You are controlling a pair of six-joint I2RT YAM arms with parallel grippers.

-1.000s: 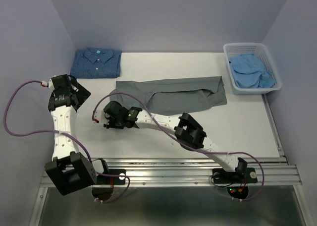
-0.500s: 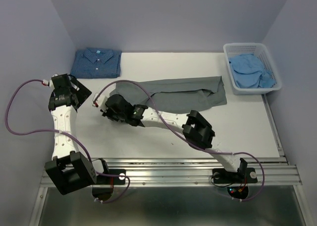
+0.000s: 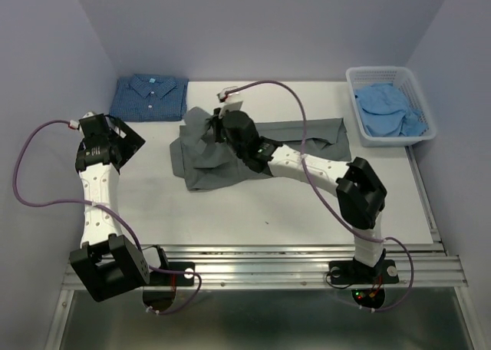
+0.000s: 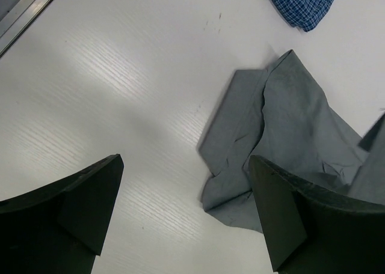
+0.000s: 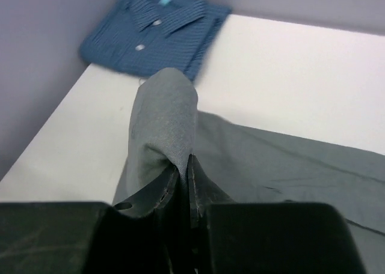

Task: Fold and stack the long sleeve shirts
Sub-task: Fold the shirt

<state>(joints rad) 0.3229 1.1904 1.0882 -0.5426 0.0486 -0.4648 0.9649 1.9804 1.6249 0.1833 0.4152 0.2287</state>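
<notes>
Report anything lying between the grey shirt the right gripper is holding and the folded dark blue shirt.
Nothing visible. Only bare table separates the grey shirt, pinched in the right gripper, from the dark blue shirt at the far left. The open left gripper hangs left of that strip.

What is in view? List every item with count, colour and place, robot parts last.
grey shirt: one, grey, middle of the table, partly folded
dark blue shirt: one, dark blue, folded, far left corner of the table
pale blue shirt: one, pale blue, crumpled inside the basket
basket: one, white lattice, far right corner of the table
table: one, white, under everything
left gripper: one, black, open, above bare table left of the grey shirt
right gripper: one, black, shut on a fold of the grey shirt, held up
</notes>
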